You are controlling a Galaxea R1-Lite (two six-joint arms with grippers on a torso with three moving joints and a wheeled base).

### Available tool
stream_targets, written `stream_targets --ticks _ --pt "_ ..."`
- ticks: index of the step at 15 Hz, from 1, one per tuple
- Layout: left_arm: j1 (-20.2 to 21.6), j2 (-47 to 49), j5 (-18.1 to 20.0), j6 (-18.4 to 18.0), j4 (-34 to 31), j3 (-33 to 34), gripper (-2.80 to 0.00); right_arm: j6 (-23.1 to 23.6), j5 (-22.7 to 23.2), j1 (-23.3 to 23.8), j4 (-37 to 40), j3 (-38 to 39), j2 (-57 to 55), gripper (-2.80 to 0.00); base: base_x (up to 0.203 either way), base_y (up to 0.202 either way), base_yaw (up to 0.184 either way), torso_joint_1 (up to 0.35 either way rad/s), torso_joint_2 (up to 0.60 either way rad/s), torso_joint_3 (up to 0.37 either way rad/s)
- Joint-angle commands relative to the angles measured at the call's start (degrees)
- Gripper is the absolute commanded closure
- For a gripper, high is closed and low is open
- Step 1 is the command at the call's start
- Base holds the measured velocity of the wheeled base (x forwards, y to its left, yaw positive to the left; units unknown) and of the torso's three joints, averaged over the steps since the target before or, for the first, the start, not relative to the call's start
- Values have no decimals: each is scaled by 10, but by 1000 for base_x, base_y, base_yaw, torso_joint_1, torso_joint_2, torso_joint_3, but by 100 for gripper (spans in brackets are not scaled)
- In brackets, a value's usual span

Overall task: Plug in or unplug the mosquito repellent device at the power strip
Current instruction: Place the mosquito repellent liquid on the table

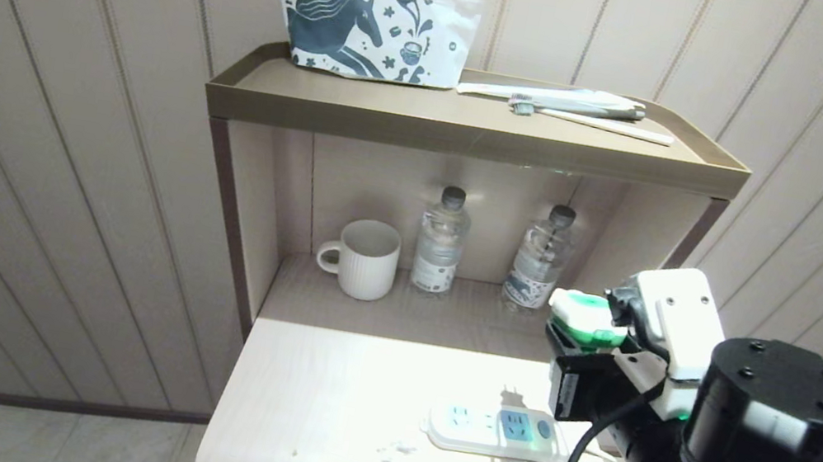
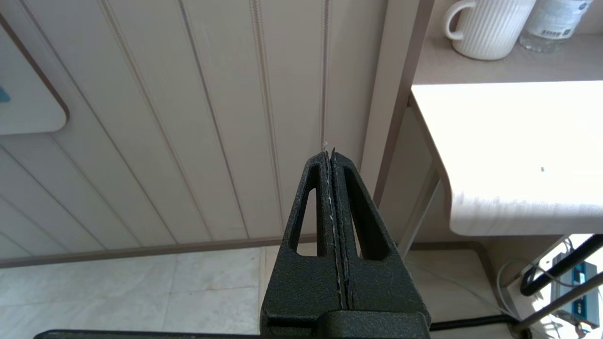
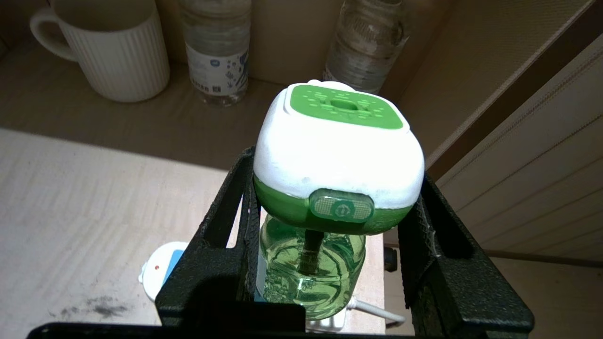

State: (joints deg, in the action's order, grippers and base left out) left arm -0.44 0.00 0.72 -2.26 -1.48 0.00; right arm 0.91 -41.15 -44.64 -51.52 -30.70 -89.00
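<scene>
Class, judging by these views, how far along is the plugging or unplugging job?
Done: the right pincer grips the mosquito repellent device, lifted clear above the power strip, whose sockets are vacant. In hand: carrying the device. Left: whether it gets plugged in or set down cannot be told. The left pincer is parked shut beside the table.

The mosquito repellent device (image 3: 338, 155) has a white head with a green dotted top panel, a green lower band and a translucent green liquid bottle. The power strip (image 1: 499, 431) is white with bluish sockets. Both grippers are black. The mug (image 1: 365, 258) is white and ribbed. The pouch (image 1: 374, 28) is white with a dark blue horse print. The shelf (image 1: 476, 142) is olive-brown.
</scene>
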Motion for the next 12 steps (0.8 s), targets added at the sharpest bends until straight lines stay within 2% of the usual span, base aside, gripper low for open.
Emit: stream_targets --ticks 1,12 --pt "0 1 0 0 0 0 0 9 -10 -3 -40 6 -2 0 0 0 0 -143 325 177" --pt "0 1 0 0 0 0 0 9 -31 -24 -43 3 8 0 0 0 0 -213 496 276"
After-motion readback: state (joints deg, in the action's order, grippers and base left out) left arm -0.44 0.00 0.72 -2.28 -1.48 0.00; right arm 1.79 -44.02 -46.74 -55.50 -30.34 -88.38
